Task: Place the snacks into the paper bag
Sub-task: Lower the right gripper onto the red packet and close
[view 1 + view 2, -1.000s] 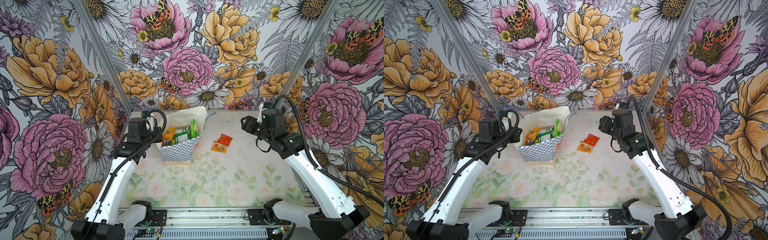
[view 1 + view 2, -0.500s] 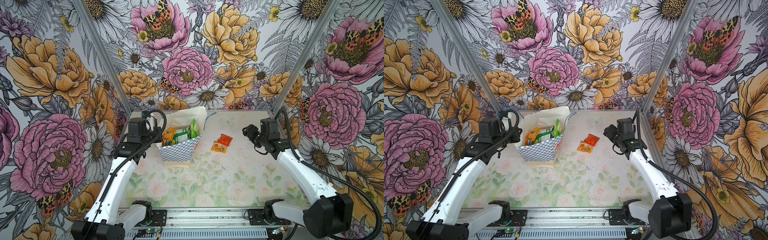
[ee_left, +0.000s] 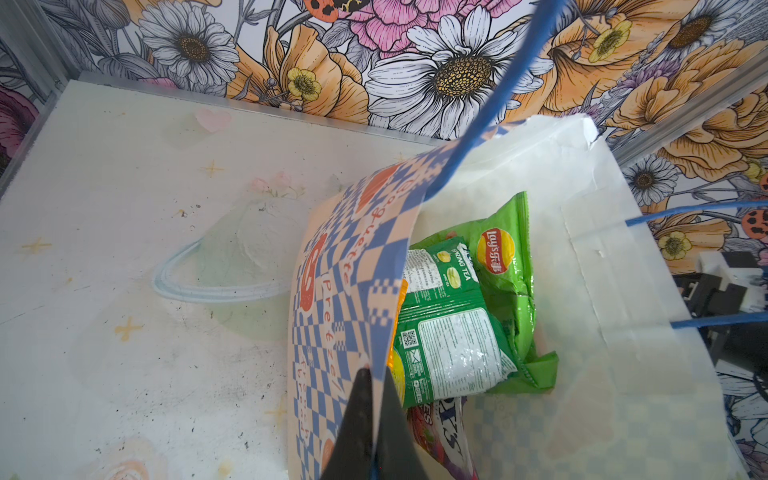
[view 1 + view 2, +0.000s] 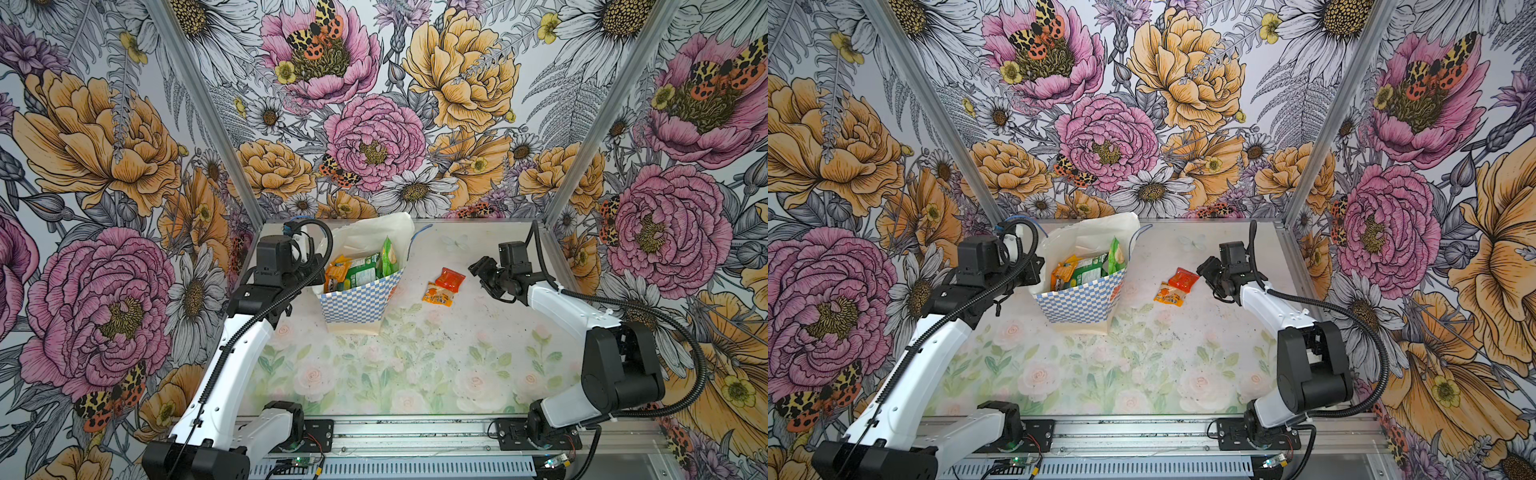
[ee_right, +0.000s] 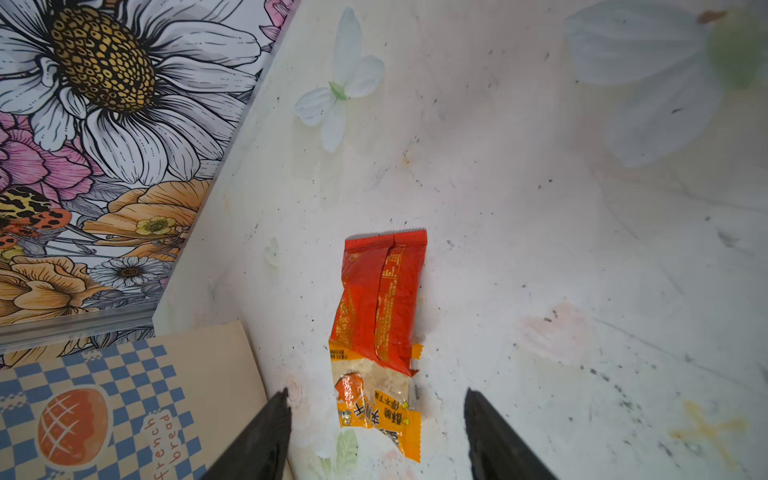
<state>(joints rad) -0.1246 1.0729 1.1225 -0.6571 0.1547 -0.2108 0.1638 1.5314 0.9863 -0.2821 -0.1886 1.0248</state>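
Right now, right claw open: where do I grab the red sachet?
Probably pinch the red sachet across its narrow width, coming straight down with the right claw. It lies flat, one end overlapping the orange sachet, so take the half clear of it.

The table [image 4: 374, 374], printed with pale roses and leaves, is carrying three things in both top views. The paper bag [image 4: 359, 303] is standing upright toward eleven o'clock from the table's middle. Toward one o'clock, near the bag but apart from it, a red sachet [image 4: 449, 278] is lying flat, overlapping the end of an orange sachet [image 4: 437, 294] and sitting at its one o'clock.
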